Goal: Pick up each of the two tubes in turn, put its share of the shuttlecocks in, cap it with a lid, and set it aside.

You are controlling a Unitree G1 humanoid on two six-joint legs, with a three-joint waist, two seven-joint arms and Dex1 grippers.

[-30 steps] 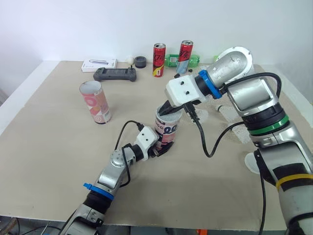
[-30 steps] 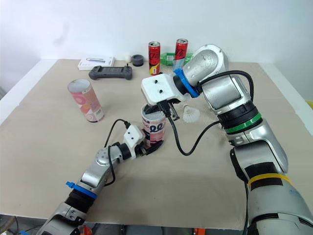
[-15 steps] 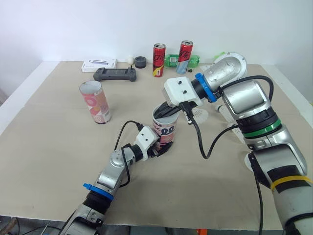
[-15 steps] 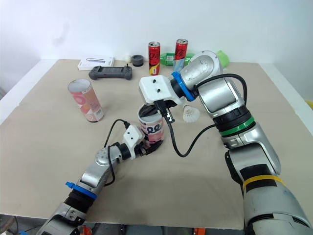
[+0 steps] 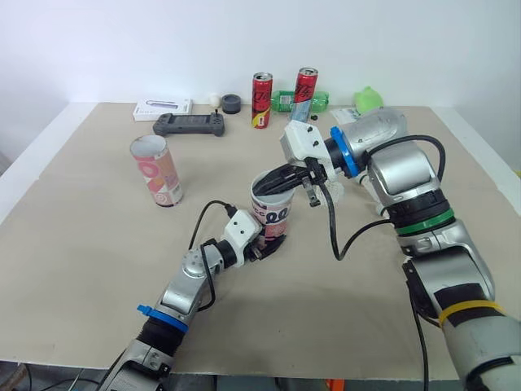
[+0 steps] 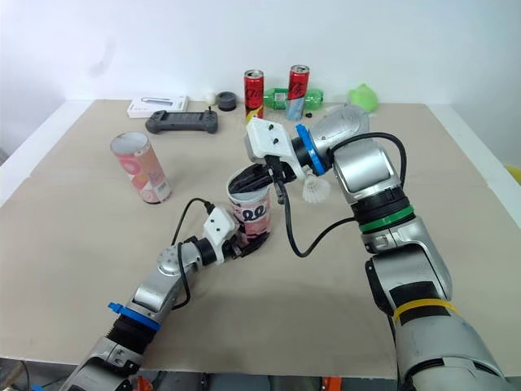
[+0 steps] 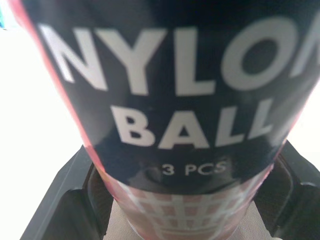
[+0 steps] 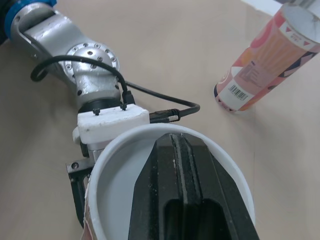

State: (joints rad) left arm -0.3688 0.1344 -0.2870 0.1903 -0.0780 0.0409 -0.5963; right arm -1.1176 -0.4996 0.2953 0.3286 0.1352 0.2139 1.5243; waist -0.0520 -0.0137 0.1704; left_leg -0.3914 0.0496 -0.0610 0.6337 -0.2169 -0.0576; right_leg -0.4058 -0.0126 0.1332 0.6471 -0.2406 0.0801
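Observation:
A pink and black shuttlecock tube (image 5: 270, 211) stands mid-table, mouth open upward. My left gripper (image 5: 259, 249) is shut on its lower part; its label (image 7: 175, 115) sits between the black fingers (image 7: 65, 210). My right gripper (image 5: 267, 186) reaches in at a slant from the right, and its shut fingers (image 8: 182, 150) lie across the tube's white mouth (image 8: 115, 165). I cannot see anything held between them. A second open tube (image 5: 156, 169) stands to the left, also seen by the right wrist (image 8: 265, 65). One white shuttlecock (image 6: 316, 190) lies just right of the held tube.
Along the far edge stand two red cans (image 5: 261, 100) (image 5: 305, 92), a green bottle (image 5: 285, 99), a dark game controller (image 5: 190, 124), a white box (image 5: 164, 109), a small black cap (image 5: 231, 103) and a green object (image 5: 368, 99).
My right wrist has turned a little, and the fingers still enter the mouth at a slant. The left gripper has stayed put; the tube's top has shifted slightly left.

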